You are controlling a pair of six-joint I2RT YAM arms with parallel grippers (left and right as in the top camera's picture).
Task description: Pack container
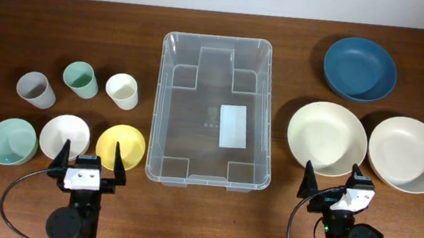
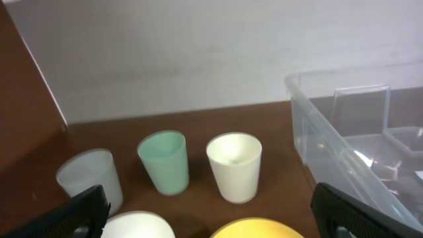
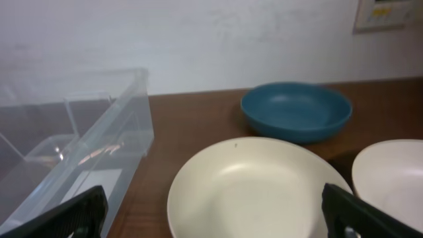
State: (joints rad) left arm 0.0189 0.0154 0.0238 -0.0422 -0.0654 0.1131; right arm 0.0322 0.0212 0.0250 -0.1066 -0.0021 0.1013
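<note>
My left gripper (image 1: 92, 147), right gripper (image 1: 333, 171): fingers apart, empty. One clear rectangular plastic container (image 1: 195, 125), three pastel cups (image 1: 80, 79), three small round bowls (image 1: 64, 136), three wide plates (image 1: 327, 138).

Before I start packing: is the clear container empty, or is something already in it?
Empty. Through the container only its moulded base and white label show; nothing else lies inside.
</note>
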